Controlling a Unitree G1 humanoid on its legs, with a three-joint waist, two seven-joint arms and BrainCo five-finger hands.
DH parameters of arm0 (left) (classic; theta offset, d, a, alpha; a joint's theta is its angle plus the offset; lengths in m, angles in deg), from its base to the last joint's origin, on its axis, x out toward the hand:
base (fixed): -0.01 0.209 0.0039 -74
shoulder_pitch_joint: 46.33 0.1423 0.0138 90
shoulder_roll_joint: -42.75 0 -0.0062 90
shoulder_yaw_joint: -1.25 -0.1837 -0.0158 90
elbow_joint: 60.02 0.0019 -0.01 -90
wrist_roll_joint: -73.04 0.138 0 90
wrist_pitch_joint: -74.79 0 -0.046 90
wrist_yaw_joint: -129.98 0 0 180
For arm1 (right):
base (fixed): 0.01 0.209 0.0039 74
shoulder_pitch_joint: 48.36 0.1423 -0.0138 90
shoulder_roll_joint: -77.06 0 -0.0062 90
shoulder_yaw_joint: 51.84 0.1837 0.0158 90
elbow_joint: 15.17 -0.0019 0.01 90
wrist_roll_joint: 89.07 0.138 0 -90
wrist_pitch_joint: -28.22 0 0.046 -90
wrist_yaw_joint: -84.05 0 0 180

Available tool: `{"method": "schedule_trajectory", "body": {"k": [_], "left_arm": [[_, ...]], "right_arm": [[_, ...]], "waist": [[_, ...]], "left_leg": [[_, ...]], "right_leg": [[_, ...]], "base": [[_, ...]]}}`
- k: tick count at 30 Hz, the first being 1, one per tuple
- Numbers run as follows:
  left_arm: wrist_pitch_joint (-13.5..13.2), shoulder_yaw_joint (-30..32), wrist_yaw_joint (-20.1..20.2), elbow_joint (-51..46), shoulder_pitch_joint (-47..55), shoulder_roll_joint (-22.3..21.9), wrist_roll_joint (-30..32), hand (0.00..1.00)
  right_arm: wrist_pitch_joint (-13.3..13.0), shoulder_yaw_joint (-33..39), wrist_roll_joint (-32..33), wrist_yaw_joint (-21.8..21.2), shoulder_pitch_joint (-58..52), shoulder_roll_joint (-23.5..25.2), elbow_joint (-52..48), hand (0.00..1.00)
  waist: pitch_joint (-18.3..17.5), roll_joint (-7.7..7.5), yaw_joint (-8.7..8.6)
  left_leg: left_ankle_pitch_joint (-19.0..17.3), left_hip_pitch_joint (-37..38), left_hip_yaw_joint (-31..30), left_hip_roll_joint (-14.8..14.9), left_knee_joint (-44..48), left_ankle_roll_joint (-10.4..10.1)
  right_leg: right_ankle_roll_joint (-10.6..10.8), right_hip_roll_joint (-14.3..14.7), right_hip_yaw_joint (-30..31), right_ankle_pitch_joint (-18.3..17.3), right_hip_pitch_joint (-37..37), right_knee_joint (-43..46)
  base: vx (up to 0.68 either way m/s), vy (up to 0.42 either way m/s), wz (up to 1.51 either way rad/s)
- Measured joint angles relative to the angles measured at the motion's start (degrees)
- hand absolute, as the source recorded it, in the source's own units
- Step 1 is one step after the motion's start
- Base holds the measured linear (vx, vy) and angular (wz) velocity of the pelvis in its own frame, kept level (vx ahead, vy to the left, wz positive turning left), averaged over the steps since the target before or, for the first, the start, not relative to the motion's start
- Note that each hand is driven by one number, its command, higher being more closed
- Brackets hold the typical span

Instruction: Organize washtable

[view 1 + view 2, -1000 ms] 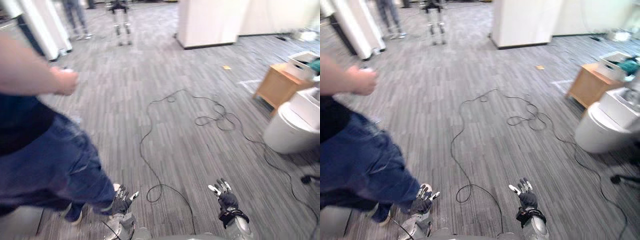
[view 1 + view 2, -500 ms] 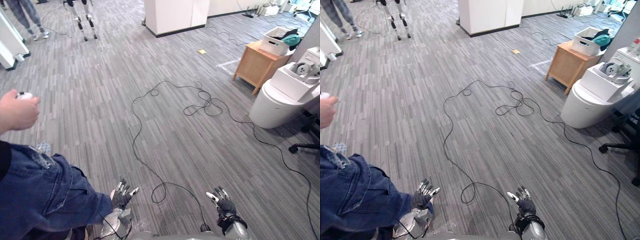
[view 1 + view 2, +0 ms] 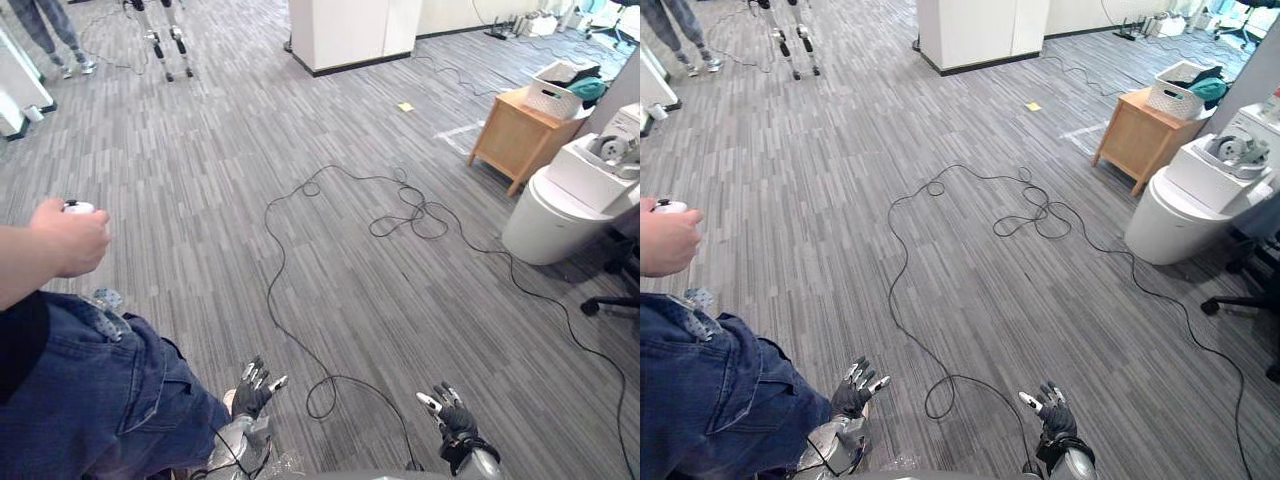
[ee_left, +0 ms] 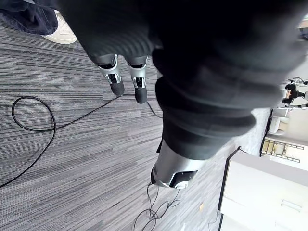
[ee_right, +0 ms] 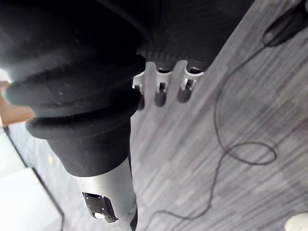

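Note:
Both my hands hang low over grey striped carpet. My left hand [image 3: 252,388] sits at the lower middle-left, its fingers [image 4: 117,86] spread and relaxed, open and holding nothing. My right hand [image 3: 450,415] sits at the lower right, its fingers [image 5: 161,96] also straight, open and holding nothing. At the right edge, well away from both hands, a wooden side table [image 3: 515,135] carries a white basket [image 3: 555,95].
A person in blue jeans [image 3: 90,400] stands close on my left, one hand [image 3: 70,238] raised with a small white device [image 3: 78,207]. A white round unit [image 3: 560,215] stands at right, with a chair base [image 3: 612,300] beside it. A white cabinet [image 3: 350,30] stands far back.
The camera has swung, so the whole picture has shifted. The person's raised hand has come further in from the left. Both my hands stay low and open.

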Motion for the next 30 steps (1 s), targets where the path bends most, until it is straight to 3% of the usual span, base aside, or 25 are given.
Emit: {"method": "schedule_trajectory", "body": {"k": [6, 17, 21, 25, 30], "left_arm": [[0.29, -2.04, 1.02, 0.99, 0.47, 0.10, -0.02, 0.00], [0.57, -3.32, 0.99, 2.00, 0.34, 0.86, -0.01, 0.00], [0.78, -3.31, 0.97, 3.36, 0.35, 1.17, 0.01, 0.00], [0.97, -3.43, 1.03, 3.95, 0.50, 0.14, 0.12, 0.00], [1.10, -3.44, 1.01, 5.37, 0.52, -0.07, 0.62, 0.00]], "right_arm": [[0.01, -0.40, 0.00, -0.07, -0.42, 1.37, 0.58, 0.00], [0.16, -1.49, -0.15, -0.06, -0.09, 2.13, 2.81, 0.00], [0.20, -1.50, -0.62, -0.05, -0.83, 2.49, 2.81, 0.00], [0.27, -1.50, -1.86, -0.01, -2.91, 2.37, 2.86, 0.00], [0.30, -1.49, -2.31, -0.02, -3.25, 2.20, 4.54, 0.00]], "waist": [[-1.15, -0.89, 0.05], [-1.63, -2.95, 0.05], [-1.30, -4.59, 0.08], [-1.34, -4.46, 0.00], [-1.45, -4.36, 0.01]], "left_leg": [[1.22, 0.97, -0.60, -0.04, -0.27, -1.90], [5.77, 1.18, -0.72, -0.09, -6.69, -0.41], [9.05, 3.12, -0.52, -0.16, -12.29, -1.24], [11.00, 3.27, -0.57, 1.36, -15.52, -2.76], [11.12, 3.22, -0.56, 2.00, -15.79, -2.97]], "right_leg": [[0.24, -0.26, -2.39, 1.04, 1.34, -0.01], [-0.14, 0.05, -4.99, 1.07, 0.28, -2.17], [-0.13, 0.40, -6.01, -1.71, -0.77, -1.26], [-0.48, 2.16, -6.11, -1.51, -1.57, -1.90], [-0.63, 2.88, -5.95, -1.37, -1.46, -2.56]], "base": [[-0.04, -0.012, 0.09], [-0.13, -0.065, 0.01], [-0.22, -0.140, -0.05], [-0.15, -0.113, 0.03], [-0.02, -0.035, -0.02]]}}
